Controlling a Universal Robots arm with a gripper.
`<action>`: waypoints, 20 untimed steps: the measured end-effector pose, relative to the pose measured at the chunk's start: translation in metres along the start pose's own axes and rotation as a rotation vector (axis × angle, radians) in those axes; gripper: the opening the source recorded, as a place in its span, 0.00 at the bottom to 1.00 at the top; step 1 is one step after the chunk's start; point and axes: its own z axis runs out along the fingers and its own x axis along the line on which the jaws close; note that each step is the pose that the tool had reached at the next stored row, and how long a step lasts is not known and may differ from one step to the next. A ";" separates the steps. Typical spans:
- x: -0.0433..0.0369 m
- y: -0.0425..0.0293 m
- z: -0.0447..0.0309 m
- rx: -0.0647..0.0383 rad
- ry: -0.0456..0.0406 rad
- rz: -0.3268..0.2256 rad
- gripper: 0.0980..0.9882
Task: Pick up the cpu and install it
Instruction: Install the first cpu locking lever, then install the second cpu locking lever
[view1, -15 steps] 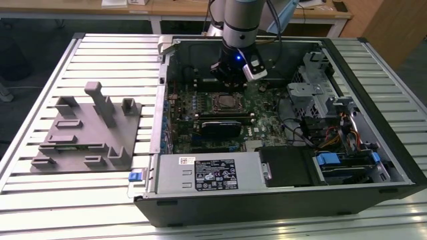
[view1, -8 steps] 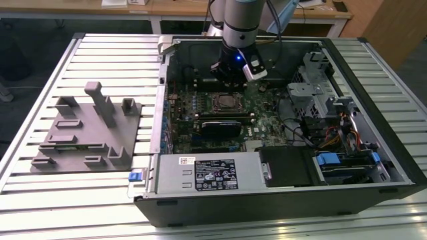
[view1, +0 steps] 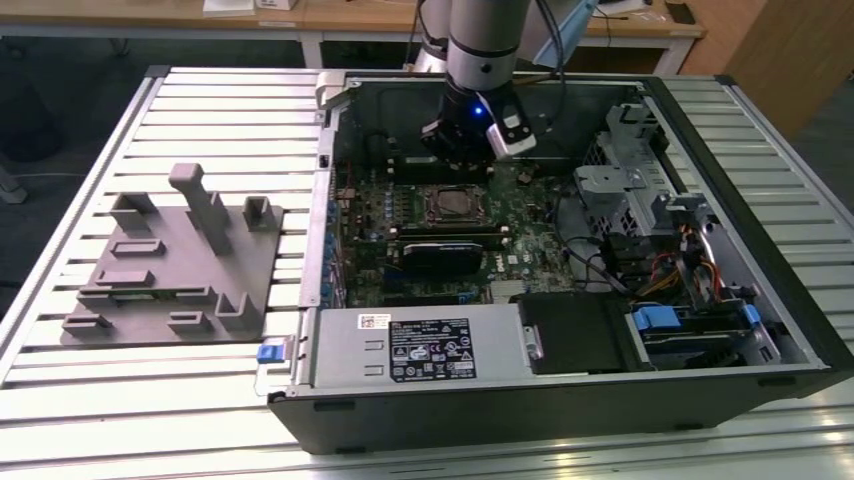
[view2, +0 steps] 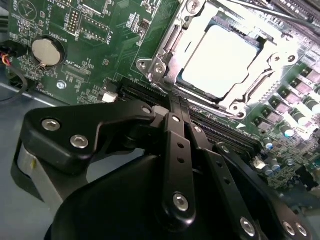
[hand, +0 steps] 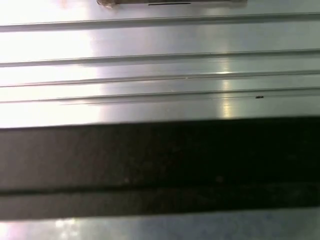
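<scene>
The cpu (view2: 217, 62) sits in the socket (view2: 220, 65), upper right of the second wrist view, looks seated. End effector (view1: 470, 160) hovers just above it; it's shut and empty. Risk I'd guess: a slightly crooked chip means bent pins once the frame clamps.

A ribbed metal table (hand: 160, 65) (brightly lit) behind a dark case edge (hand: 160, 165).

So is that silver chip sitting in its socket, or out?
In: the cpu lies flat inside the metal-framed socket on the motherboard.
</scene>
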 end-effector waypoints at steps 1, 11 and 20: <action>-0.0001 -0.0003 0.0000 0.000 0.0000 0.000 0.01; -0.0005 -0.0030 -0.0003 0.000 0.0000 0.000 0.01; -0.0007 -0.0052 -0.0005 0.000 0.0000 0.000 0.01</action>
